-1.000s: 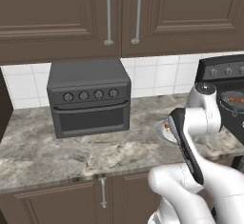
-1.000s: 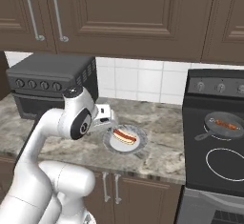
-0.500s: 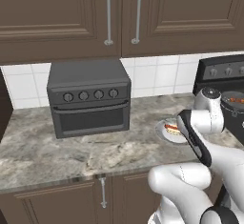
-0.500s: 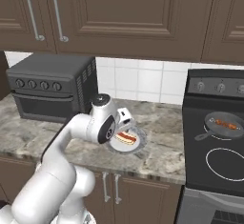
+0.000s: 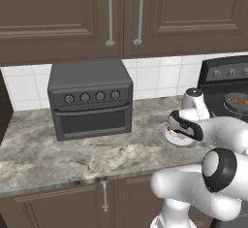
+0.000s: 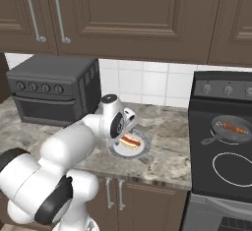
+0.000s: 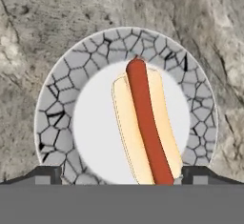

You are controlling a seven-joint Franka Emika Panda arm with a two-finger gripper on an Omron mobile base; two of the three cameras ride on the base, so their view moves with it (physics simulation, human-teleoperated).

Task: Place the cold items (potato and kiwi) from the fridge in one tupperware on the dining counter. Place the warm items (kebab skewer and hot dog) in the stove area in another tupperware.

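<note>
Mottled grey stone counter (image 7: pixel 28 51); glossy plate (image 7: pixel 95 123) with crackled rim; dark wood cabinets (image 6: pixel 147 14).

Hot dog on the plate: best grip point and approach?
Take the hot dog at mid-length, coming straight down from above, pincer fingers across the bun's narrow width. It lies flat and long on the plate, so its sides are free; the open pincer already straddles it.
</note>
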